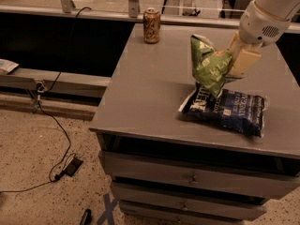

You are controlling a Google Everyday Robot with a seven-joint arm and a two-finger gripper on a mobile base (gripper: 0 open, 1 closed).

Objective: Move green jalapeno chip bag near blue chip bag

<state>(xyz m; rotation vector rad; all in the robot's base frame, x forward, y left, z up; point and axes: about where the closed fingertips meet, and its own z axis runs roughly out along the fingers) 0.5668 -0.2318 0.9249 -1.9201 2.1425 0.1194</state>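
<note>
The green jalapeno chip bag (209, 64) hangs upright in my gripper (233, 63), which is opening at its right side. Its lower tip is just above, or touching, the upper left part of the blue chip bag (226, 110). The blue bag lies flat on the grey cabinet top (150, 88), right of centre near the front edge. My white arm reaches in from the upper right.
A brown soda can (151, 26) stands at the back left of the cabinet top. Drawers run below the front edge. A cable and a small black device (72, 166) lie on the speckled floor at left. A railing runs behind the cabinet.
</note>
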